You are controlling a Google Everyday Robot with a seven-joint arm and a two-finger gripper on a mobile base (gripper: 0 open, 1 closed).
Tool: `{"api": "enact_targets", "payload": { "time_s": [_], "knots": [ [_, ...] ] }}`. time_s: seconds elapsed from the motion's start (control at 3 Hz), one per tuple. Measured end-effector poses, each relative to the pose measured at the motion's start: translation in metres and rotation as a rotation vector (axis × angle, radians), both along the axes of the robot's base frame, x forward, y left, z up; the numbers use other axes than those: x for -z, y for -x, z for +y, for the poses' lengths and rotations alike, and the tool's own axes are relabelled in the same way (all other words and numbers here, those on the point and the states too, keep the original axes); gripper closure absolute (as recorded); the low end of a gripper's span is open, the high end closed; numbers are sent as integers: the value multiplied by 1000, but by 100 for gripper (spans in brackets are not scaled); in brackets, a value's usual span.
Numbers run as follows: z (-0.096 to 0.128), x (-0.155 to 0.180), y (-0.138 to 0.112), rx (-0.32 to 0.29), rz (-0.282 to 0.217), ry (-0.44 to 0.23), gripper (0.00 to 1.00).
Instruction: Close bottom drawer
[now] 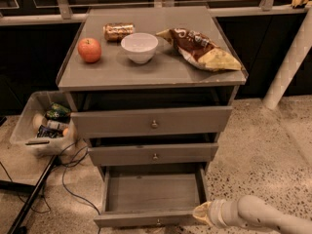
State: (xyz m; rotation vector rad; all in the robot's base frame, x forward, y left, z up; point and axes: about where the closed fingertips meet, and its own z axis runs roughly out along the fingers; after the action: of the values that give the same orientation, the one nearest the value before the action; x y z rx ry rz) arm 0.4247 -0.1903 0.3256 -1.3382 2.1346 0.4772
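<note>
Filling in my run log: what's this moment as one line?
step: close drawer | bottom drawer: pulled out | gripper: low, beside its front right corner | status: not yet closed

bottom drawer [152, 193] matt wood; smooth gripper [203, 212] beside front

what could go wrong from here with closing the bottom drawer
1. The gripper sits at the far right end of the open bottom drawer, by its front panel and away from the knob. A push there may skew the drawer and jam it.
2. So near the corner, the gripper could slip off the panel's edge.
3. A hard shove might shake the cabinet and roll the apple on top.
</note>
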Motion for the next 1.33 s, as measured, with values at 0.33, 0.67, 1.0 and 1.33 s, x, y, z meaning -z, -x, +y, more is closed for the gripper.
{"api": "enact_targets", "payload": {
  "time_s": [0.33,0.67,1.0,1.33],
  "knots": [
    [8,20,2,0,22,-8,100],
    [13,60,-1,27,65,-14,100],
    [13,94,-5,62,93,-23,100],
    [14,121,-8,83,110,-24,100]
  ]
}}
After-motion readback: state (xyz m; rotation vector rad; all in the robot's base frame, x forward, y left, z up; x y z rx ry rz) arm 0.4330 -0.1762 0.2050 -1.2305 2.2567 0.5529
